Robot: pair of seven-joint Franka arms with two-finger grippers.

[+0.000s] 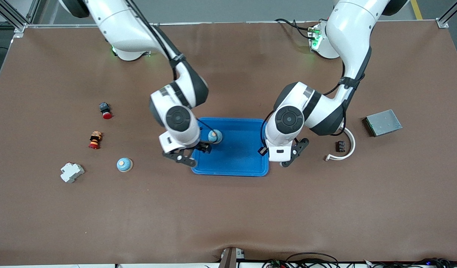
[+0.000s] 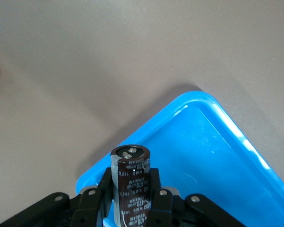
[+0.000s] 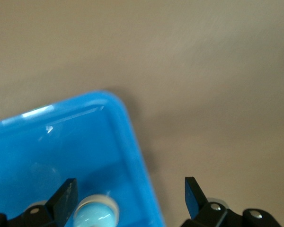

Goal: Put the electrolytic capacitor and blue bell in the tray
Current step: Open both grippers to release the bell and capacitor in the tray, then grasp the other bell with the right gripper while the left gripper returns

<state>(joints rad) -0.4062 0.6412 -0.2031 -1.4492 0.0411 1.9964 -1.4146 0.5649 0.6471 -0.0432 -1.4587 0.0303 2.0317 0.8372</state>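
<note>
The bright-blue tray (image 1: 239, 158) lies mid-table. A blue bell (image 1: 215, 136) with a tan knob sits in it, at the end toward the right arm. My right gripper (image 1: 204, 148) is open over that tray edge. In the right wrist view the bell (image 3: 97, 213) lies in the tray (image 3: 47, 146) close to one finger, and the gripper (image 3: 130, 198) spans the rim. My left gripper (image 2: 130, 179) is shut on a dark brown electrolytic capacitor (image 2: 131, 165) and holds it over a corner of the tray (image 2: 217, 156). In the front view the left gripper (image 1: 284, 155) is at the tray's other end.
A second blue bell (image 1: 124, 164), a white breaker (image 1: 72, 172), a red-orange part (image 1: 95, 140) and a red-capped button (image 1: 105, 110) lie toward the right arm's end. A white strap with a black piece (image 1: 342, 148) and a grey metal plate (image 1: 383, 122) lie toward the left arm's end.
</note>
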